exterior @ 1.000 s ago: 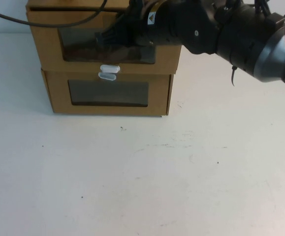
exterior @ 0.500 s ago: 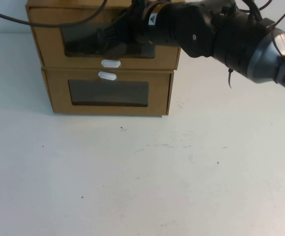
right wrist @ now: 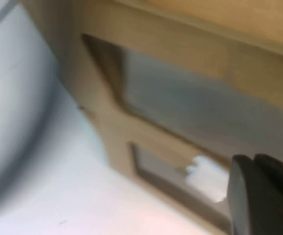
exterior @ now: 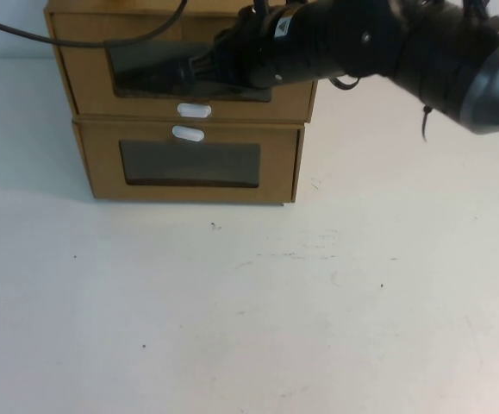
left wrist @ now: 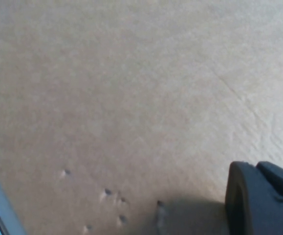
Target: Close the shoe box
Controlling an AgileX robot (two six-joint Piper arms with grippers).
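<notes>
Shoe box (exterior: 189,82) sits at the upper left of the high view, stacked on a twin brown box (exterior: 189,164) at the far side of the white table (exterior: 258,302). Its drawer front, with the clear window and the small white tab (exterior: 194,110) under it, looks almost flush with the shell, so I judge the closing push to be at or near its end.

From the upper right of the frame the right arm (exterior: 387,47) reaches across, and the right pincer (exterior: 193,67) hangs in front of the window of the upper drawer. Whether its fingers are parted or together cannot be told from these views; it does not appear to hold anything.

The left pincer (left wrist: 261,198) shows only in its own wrist view, close over plain brown cardboard; its opening cannot be told either.

Next, I judge, comes a clean retreat without dragging the tab back out.
</notes>
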